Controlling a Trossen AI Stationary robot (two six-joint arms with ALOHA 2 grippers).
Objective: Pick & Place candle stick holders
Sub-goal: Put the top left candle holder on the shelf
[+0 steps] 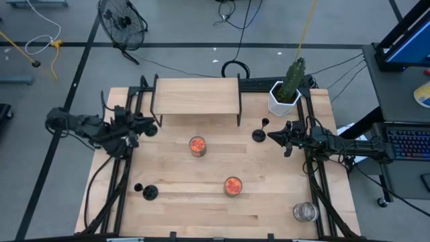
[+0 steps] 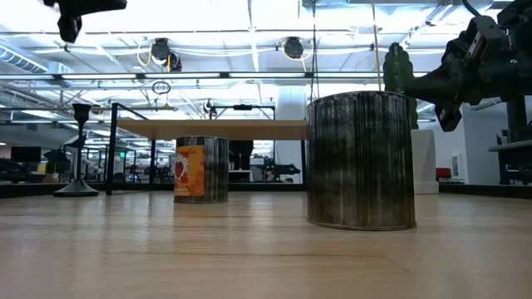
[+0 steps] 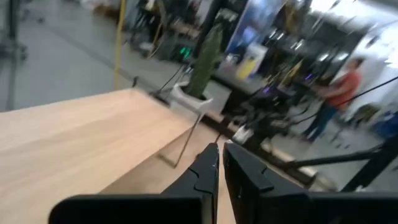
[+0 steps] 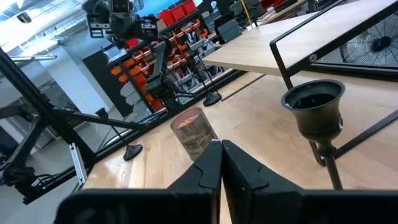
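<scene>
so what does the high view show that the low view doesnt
Only the high view: the clear glass jar at the near right corner, a candle stick holder near the left edge, another by the right tool, and the left tool. Only the low view: the room's ceiling lights behind. Both: the wooden shelf, the cactus and two orange jars.

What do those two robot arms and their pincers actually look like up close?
Both arms are dark, nearly black, built of chunky jointed segments with black cables trailing along them. The left gripper and the right gripper each end in two slim, wedge-shaped black fingers tapering to a point. No markings are visible.
</scene>
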